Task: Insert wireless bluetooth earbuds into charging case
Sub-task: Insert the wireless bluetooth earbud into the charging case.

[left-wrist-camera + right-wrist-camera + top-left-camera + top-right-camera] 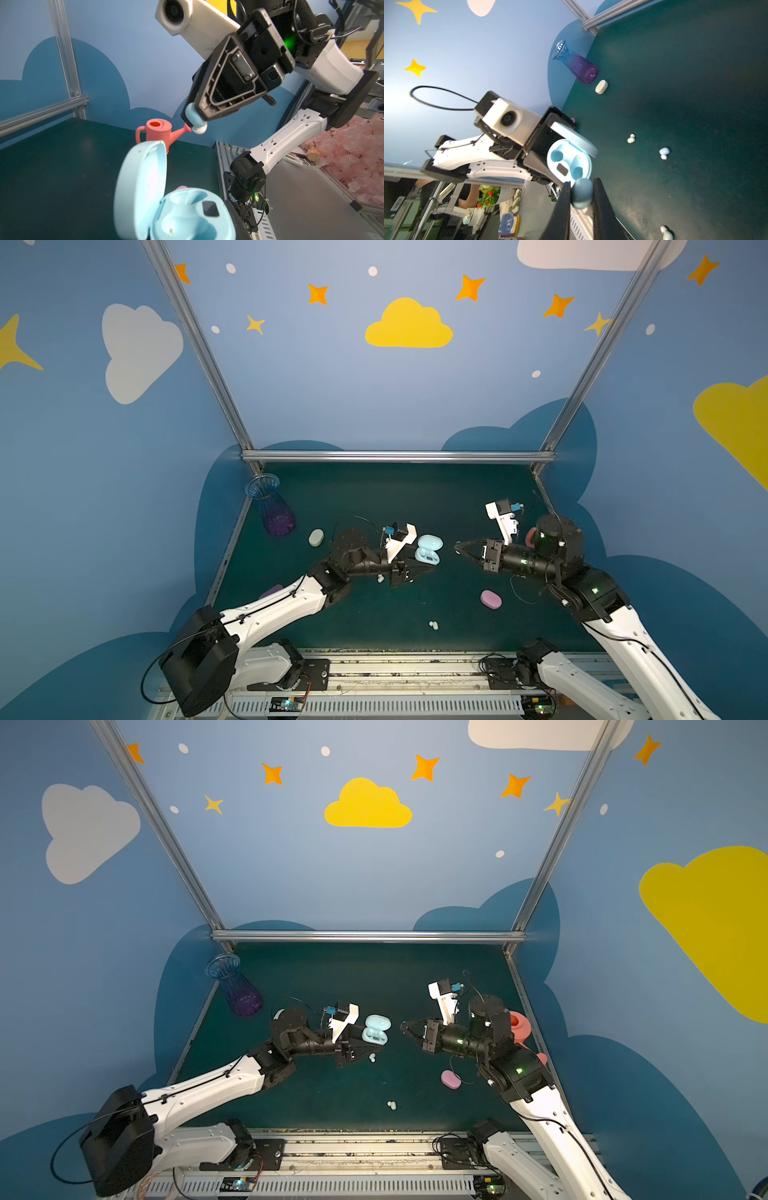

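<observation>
Pale-blue earbud [582, 195] pinched in right end effector [582, 181].

Dark green desk top [374, 497]: matt, fine-grained. Pale blue oval plastic charging case [187, 209]: smooth, satin sheen. Pale blue bean-like plastic earbud [194, 118]: glossy. Blue-purple ribbed glass vase [575, 62], far left corner: translucent, shiny. Coral watering can [158, 133]: matt plastic. Silver frame rails [395, 456]: brushed metal.
</observation>
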